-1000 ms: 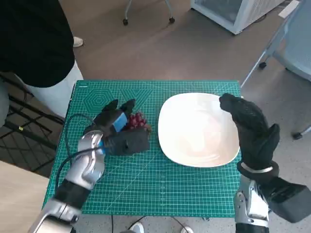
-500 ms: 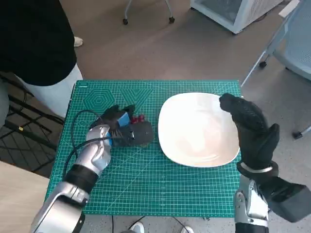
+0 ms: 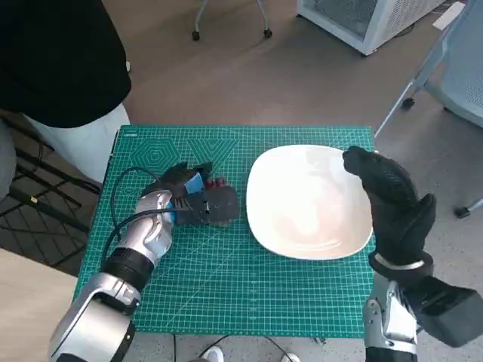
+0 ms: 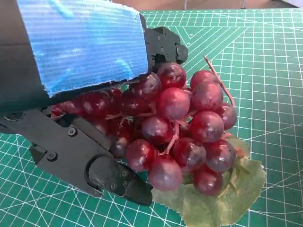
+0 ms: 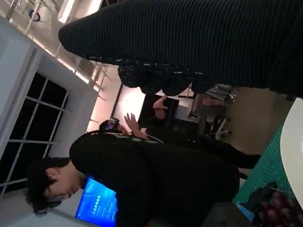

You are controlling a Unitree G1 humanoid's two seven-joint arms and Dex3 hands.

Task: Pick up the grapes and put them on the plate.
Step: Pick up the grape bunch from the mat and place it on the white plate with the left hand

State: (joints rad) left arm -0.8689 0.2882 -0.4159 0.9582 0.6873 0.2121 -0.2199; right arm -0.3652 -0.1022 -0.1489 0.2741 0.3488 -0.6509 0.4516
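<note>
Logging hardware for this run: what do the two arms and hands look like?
Left hand: black rigid segmented fingers with visible screws, blue tape across its back; silver-grey forearm with a thin black cable looping beside it. Right hand: black knitted glove, pale band at the wrist, silver forearm with a black block beside it.

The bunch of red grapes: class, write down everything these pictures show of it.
The bunch of glossy dark-red grapes is round-berried on thin reddish-brown stems, with a pale green leaf beneath, lying on the green cutting mat. The black, blue-taped left hand closes around it, left of the white plate.
</note>
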